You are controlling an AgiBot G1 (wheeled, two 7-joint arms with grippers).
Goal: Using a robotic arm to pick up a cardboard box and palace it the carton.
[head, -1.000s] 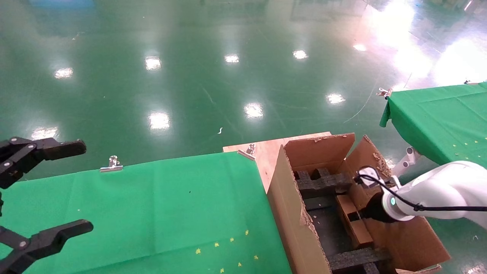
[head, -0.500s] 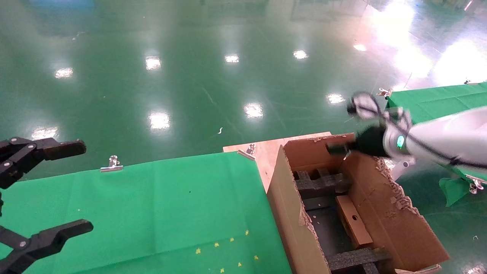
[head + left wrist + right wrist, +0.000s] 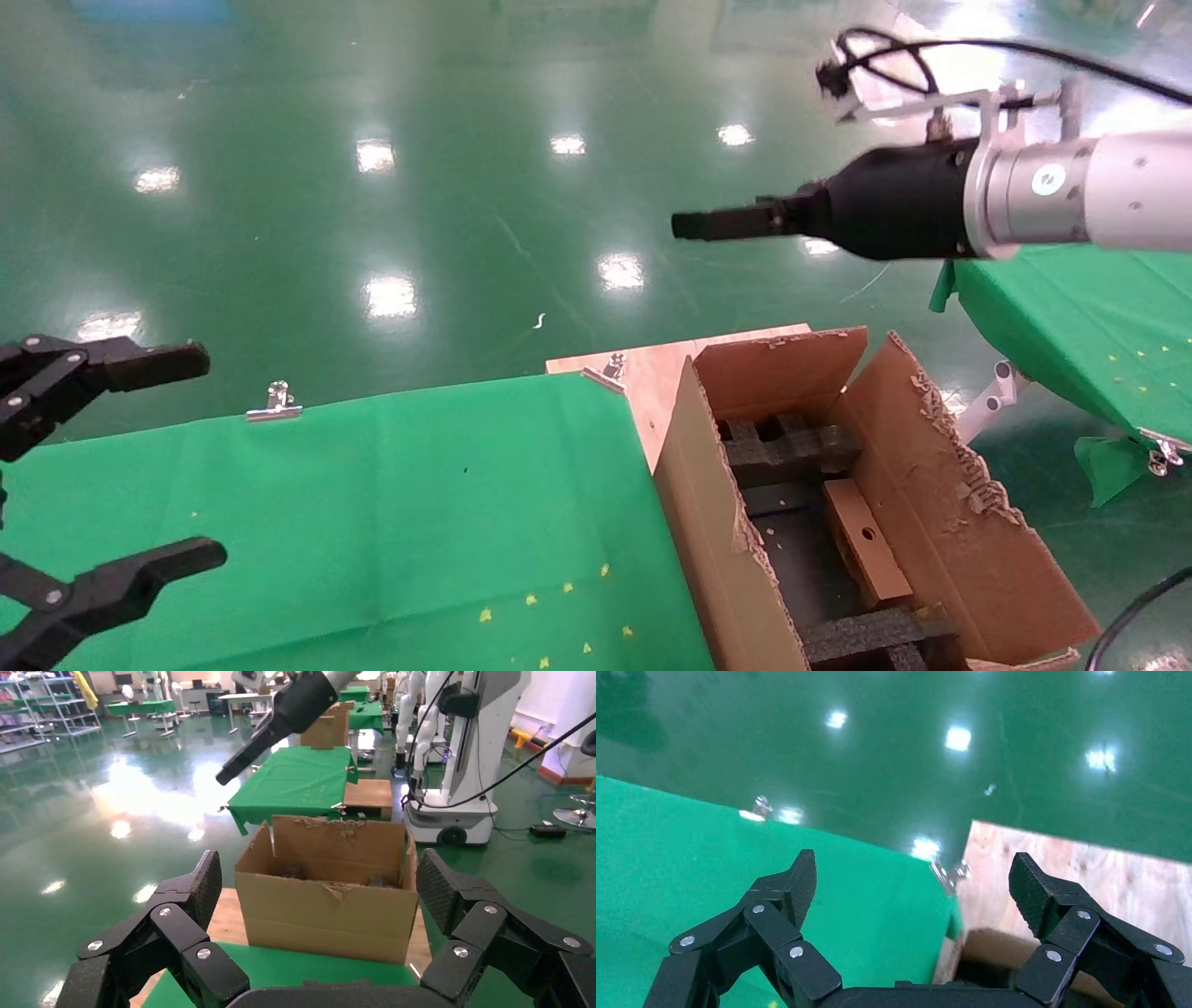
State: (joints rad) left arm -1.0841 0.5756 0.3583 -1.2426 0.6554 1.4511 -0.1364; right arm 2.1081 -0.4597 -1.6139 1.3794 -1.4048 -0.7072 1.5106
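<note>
The small cardboard box [image 3: 864, 540] with a round hole lies inside the carton [image 3: 708, 485], between black foam inserts [image 3: 792, 452]. The white robotic arm [image 3: 1117, 191] is raised high above the carton's far side. Its right gripper [image 3: 694, 225] points left; in the right wrist view it [image 3: 916, 885] is open and empty, over the green cloth and the carton's corner [image 3: 1011, 948]. My left gripper [image 3: 102, 457] is open and empty at the left edge, parked. The left wrist view shows it [image 3: 316, 885] facing the carton [image 3: 330, 896] and the raised arm [image 3: 281, 716].
A green-cloth table [image 3: 372, 503] with a metal clip [image 3: 275, 401] stands left of the carton. A plywood board [image 3: 652, 368] lies behind it. A second green table [image 3: 1071, 308] is at the right. Other robots [image 3: 464, 748] stand beyond the carton.
The right arm has let go of the cardboard box inside the carton and risen up and out, swinging to point left. The box stays in the carton. The left gripper has not moved.
</note>
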